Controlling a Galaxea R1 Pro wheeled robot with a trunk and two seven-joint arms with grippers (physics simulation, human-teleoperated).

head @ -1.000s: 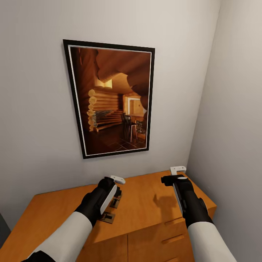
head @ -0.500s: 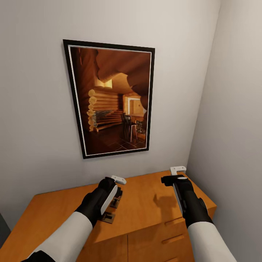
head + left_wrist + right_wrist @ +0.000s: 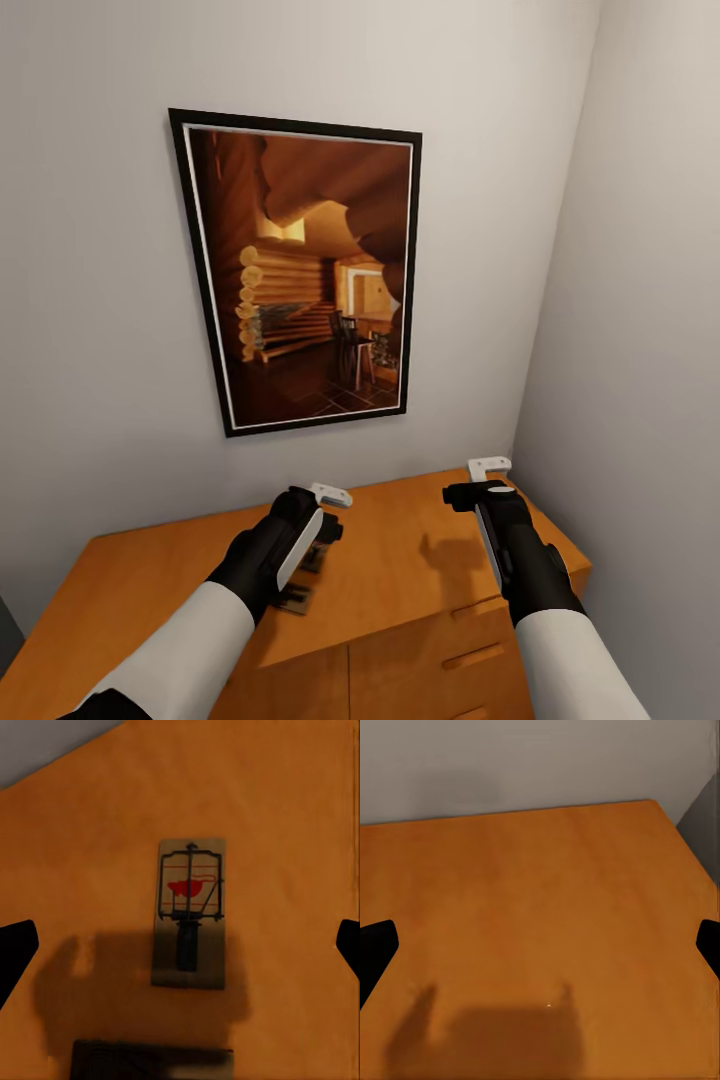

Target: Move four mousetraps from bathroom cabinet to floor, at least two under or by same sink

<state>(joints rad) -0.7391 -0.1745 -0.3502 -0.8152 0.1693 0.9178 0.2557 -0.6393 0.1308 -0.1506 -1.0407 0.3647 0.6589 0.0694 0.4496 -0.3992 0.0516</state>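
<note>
One mousetrap (image 3: 189, 913) lies flat on the cabinet (image 3: 400, 560) top below my left wrist camera — a pale wooden board, dark wire spring frame, red mark at centre. A second dark-edged trap (image 3: 152, 1059) lies just beside it, apart, partly cut off. In my head view, two traps (image 3: 297, 597) lie near the cabinet's front edge — orange-brown, with drawer fronts and slim bar handles.

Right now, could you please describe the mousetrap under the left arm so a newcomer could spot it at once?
Start at the orange-brown cabinet below the framed cabin picture. On its top, under the left gripper, lies the mousetrap: a small flat wooden board. Its red mark and dark wire spring stand out from the plain wood around it.
</note>
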